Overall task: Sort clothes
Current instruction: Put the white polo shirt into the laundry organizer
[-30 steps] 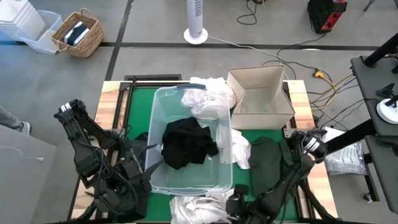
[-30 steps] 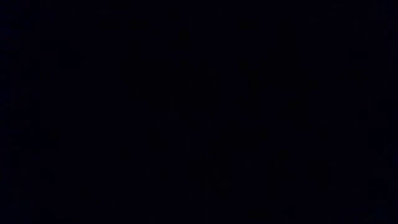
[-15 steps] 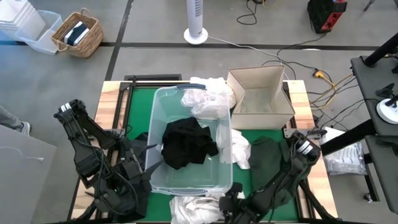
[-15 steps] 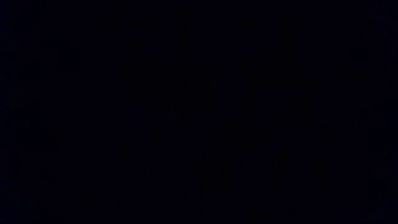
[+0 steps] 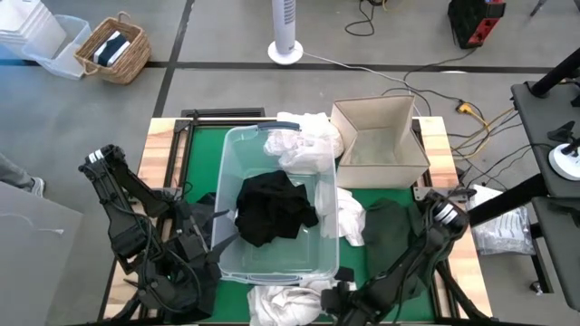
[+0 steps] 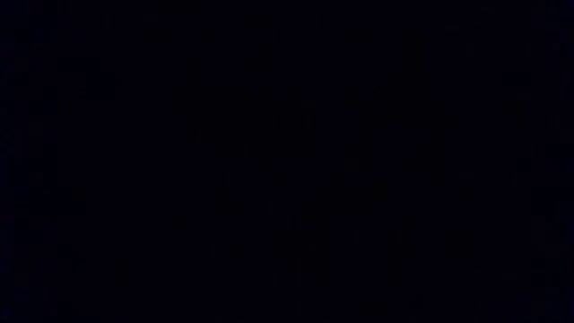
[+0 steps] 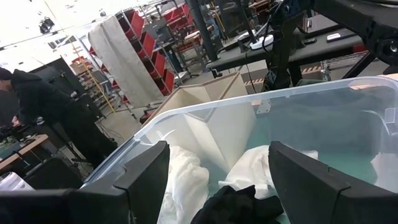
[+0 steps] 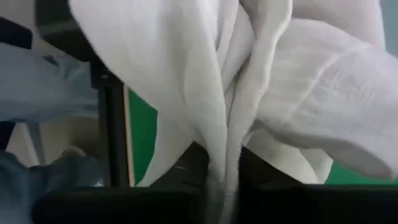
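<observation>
1. right gripper (image 8: 227,186) pinching white garment (image 8: 249,81) at near end of clear tub (image 5: 237,145)
2. left gripper (image 7: 214,180) spread, left of tub
3. black garment (image 5: 272,208) inside tub, dark green garment (image 5: 391,231) right of it

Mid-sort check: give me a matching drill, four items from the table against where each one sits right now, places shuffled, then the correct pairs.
Items:
1. black garment
2. dark green garment
3. white garment at the table's near edge
4. cardboard box

Places:
A. pinched in the right end effector, which is shut on it
B. inside the clear plastic tub
C. far right part of the table, open and upright
D. flat on the green mat, right of the tub

Pairs: 1-B, 2-D, 3-A, 4-C
</observation>
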